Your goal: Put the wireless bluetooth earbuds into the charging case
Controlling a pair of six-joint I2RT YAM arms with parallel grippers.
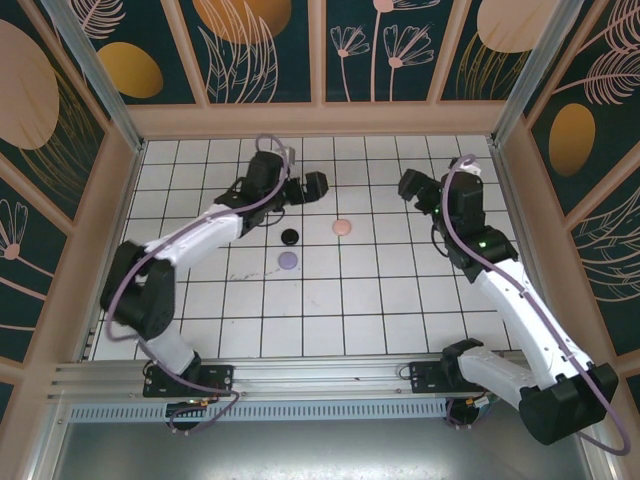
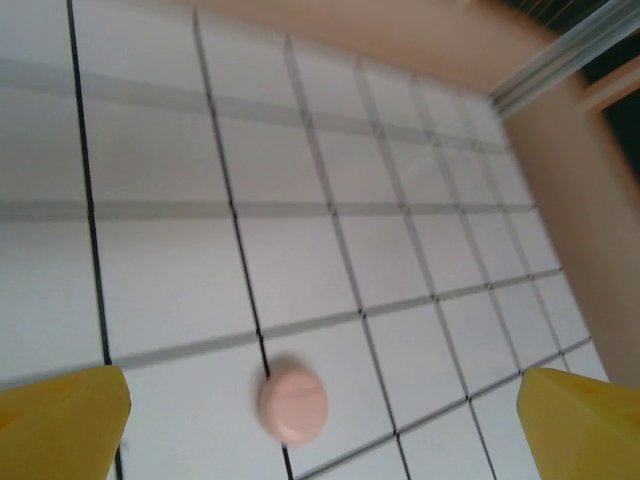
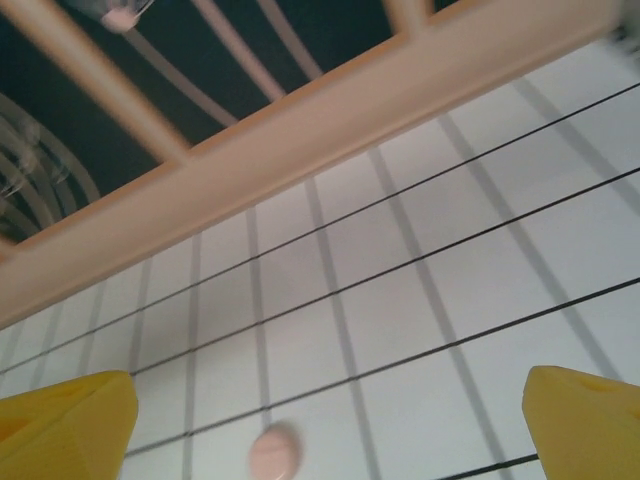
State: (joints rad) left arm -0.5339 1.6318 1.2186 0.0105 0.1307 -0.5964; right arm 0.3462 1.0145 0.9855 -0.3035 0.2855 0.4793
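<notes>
A small round pale pink plastic case (image 1: 342,227) is lying closed on the white tiled table (image 1: 400,300), near the middle of the top external view. A round black plastic case (image 1: 290,236) is sitting close by at its 9 o'clock. A round light purple plastic case (image 1: 288,260) is resting just at the 6 o'clock of the black one, apart from it. All three are lying flat, well apart from both grippers.

The left gripper (image 1: 316,186) is hanging above the table at the 12 o'clock of the black case. Its yellow fingers (image 2: 60,425) are standing spread wide and pinching nothing. In the left wrist view the pink case (image 2: 293,403) is showing between those fingers, nearer the one at 9 o'clock. A faint seam is running across its top.

The right gripper (image 1: 408,186) is hanging at the 2 o'clock of the pink case, pointing towards the left gripper. Its yellow fingers (image 3: 65,430) are also standing spread wide and empty. In the right wrist view the pink case (image 3: 274,452) is lying at 6 o'clock, with the beige wooden wall rail (image 3: 300,140) crossing at 12 o'clock.
</notes>
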